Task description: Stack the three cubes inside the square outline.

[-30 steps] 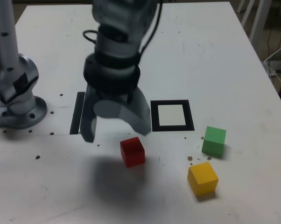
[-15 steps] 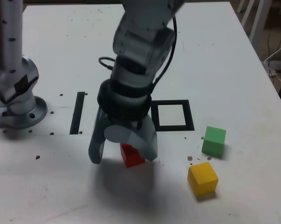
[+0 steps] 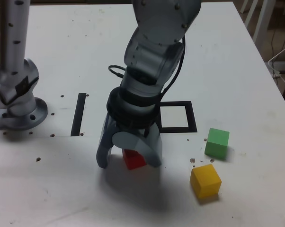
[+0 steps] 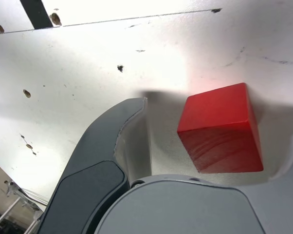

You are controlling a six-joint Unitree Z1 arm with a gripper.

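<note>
Red, the cube (image 3: 134, 160) seems to sit between the gripper's (image 3: 129, 163) spread jaws (contact unclear)

Exterior view: off the arm, raised, looking down obliquely across the whole table (image 3: 237, 85). Wrist view: on the arm's wrist — close in, facing the tabletop. Shared: red cube (image 3: 134, 160) (image 4: 222, 129), gripper (image 3: 129, 163) and nearby surface.

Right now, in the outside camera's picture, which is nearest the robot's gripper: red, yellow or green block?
1. Matte red cube: between the open jaws.
2. Matte yellow cube and matte green cube: both toward the exterior view's right, too close to call.
</note>
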